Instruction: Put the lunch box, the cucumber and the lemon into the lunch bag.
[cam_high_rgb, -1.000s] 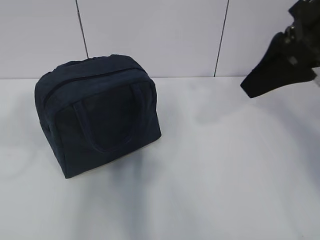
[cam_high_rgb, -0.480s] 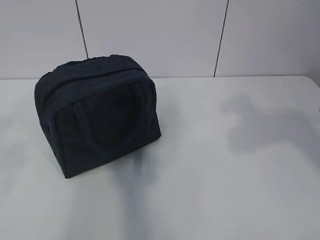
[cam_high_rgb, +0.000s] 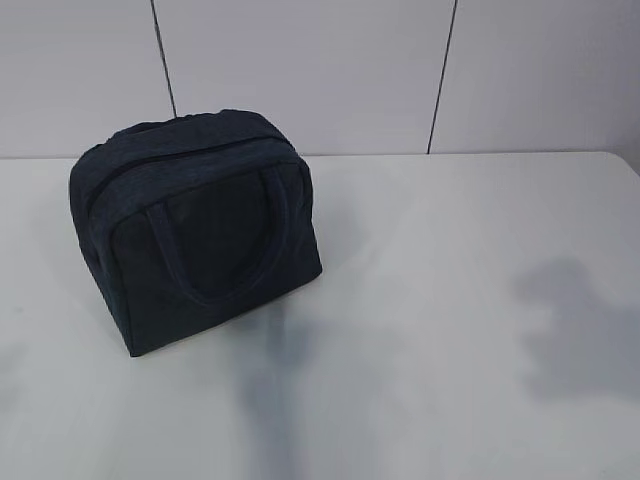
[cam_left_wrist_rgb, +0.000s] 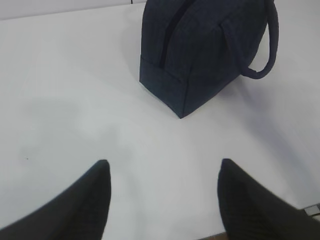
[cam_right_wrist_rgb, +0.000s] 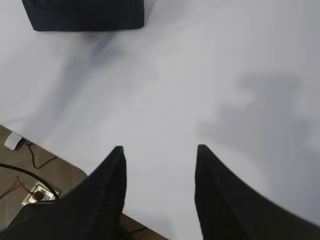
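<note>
Left gripper (cam_left_wrist_rgb: 162, 172) spread wide, nothing between fingers (cam_left_wrist_rgb: 90, 200), above bare table (cam_left_wrist_rgb: 65, 100). Right gripper (cam_right_wrist_rgb: 160, 155) half open, also empty. Lunch bag (cam_high_rgb: 195, 235) stands upright at table's back left, zipper shut, so contents hidden. Right arm gone from exterior view since earlier frame; only shadow left.

White table (cam_high_rgb: 430, 330), matte and smooth; we see its far edge meeting a pale panelled wall (cam_high_rgb: 300, 70). One thing rests on it: a dark navy lunch bag (cam_high_rgb: 195, 240), zipped, upright, at about nine o'clock from the table's middle, loop handle lying against its front face.
</note>
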